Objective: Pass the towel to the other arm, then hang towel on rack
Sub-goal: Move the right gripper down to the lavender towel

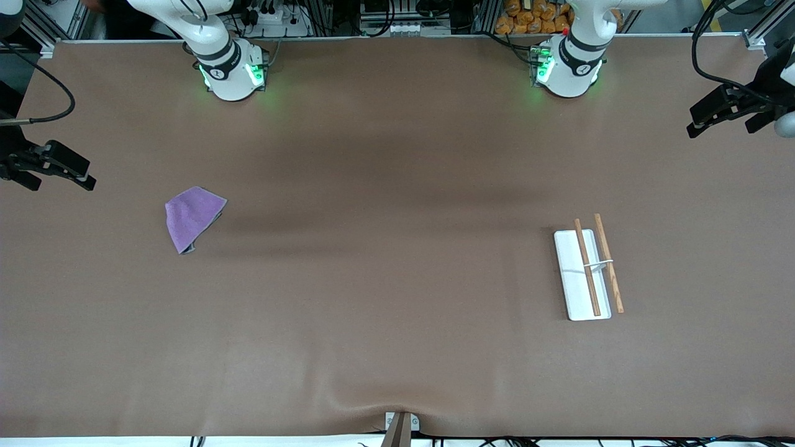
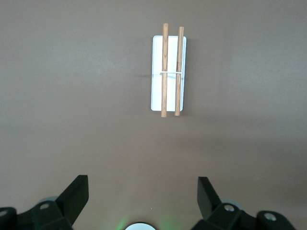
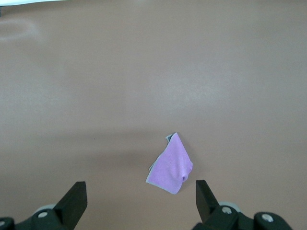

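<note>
The purple towel (image 1: 191,217) lies crumpled on the brown table toward the right arm's end, with a grey edge showing. In the right wrist view the towel (image 3: 171,167) sits on the table far below my right gripper (image 3: 139,189), which is open and empty. The rack (image 1: 571,273), a white plate with two wooden rods, stands toward the left arm's end. My left gripper (image 2: 143,187) hangs open and empty high above the table, with the rack (image 2: 169,72) well ahead of it. The arms' lower parts and grippers show in the front view, the right arm (image 1: 230,68) and the left arm (image 1: 568,65).
The arms' black grippers with cables reach over both ends of the table, one (image 1: 53,164) at the right arm's end and one (image 1: 723,112) at the left arm's end. A small metal mount (image 1: 400,428) sits at the table's edge nearest the front camera.
</note>
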Action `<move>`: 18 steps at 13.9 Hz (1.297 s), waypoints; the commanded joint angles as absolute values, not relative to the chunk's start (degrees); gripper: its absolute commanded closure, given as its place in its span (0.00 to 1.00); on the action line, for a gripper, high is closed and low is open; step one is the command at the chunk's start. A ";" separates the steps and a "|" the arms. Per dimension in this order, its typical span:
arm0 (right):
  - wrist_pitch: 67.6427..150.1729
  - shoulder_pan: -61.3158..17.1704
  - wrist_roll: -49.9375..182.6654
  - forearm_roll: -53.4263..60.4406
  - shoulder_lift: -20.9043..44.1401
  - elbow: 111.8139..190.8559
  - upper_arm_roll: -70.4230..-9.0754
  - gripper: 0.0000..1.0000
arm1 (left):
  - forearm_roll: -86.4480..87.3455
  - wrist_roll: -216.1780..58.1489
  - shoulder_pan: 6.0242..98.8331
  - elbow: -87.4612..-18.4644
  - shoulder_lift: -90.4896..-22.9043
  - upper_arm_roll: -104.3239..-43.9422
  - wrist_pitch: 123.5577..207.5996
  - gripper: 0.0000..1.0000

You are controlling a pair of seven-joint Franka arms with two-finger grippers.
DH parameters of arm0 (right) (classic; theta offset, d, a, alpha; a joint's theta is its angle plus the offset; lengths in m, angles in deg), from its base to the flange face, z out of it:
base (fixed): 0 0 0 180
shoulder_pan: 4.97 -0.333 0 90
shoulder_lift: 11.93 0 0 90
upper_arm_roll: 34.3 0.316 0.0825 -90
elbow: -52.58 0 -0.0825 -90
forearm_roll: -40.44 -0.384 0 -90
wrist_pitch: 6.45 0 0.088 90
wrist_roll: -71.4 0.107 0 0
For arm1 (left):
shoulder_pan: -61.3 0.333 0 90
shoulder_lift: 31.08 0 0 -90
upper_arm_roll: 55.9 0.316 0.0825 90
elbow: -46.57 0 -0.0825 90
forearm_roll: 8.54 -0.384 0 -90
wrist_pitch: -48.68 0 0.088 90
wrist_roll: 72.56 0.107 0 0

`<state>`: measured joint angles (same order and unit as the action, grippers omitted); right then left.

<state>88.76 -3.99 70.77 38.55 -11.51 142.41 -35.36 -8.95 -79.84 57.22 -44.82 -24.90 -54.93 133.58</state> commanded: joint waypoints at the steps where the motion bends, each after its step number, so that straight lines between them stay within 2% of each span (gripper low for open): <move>1: 88.82 -4.36 71.66 38.68 -11.85 142.66 -35.44 0.00 | -9.51 -80.12 57.44 -43.69 -25.27 -55.19 132.53 0.00; 6: 88.74 -4.45 71.40 38.68 -11.41 142.66 -35.44 0.00 | -9.51 -80.12 57.52 -42.55 -25.36 -55.19 132.53 0.00; 18: 88.82 -1.81 70.78 38.95 -3.42 144.77 -35.71 0.00 | -9.42 -79.60 57.35 -42.72 -27.91 -55.19 132.53 0.00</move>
